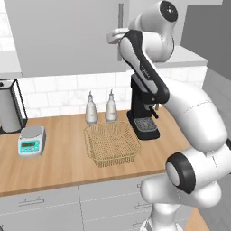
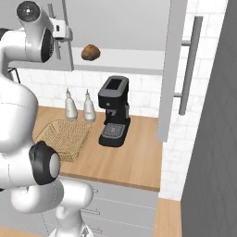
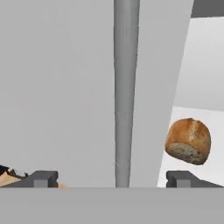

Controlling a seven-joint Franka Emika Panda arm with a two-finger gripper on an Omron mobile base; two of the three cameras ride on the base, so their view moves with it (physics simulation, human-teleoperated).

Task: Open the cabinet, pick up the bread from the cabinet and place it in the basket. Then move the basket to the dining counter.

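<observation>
The pincer (image 3: 112,178), spread wide and empty, faces a closed door's handle (image 3: 125,92) left of the bread (image 3: 188,141).

Wood counter (image 1: 67,167) holding a woven basket (image 1: 111,144), two bottles (image 1: 101,108), coffee machine (image 1: 143,113) and scale (image 1: 32,140); bread (image 2: 90,52) on the cabinet shelf (image 2: 134,58).

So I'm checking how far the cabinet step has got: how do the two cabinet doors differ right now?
The right cabinet door is swung out edge-on, baring the shelf where the bread sits; the left cabinet door is shut flat. The gripper faces the left door's bar handle with its fingers spread to either side of it, while the right door's handle is far from it. Both are light grey with long vertical bar handles.
</observation>
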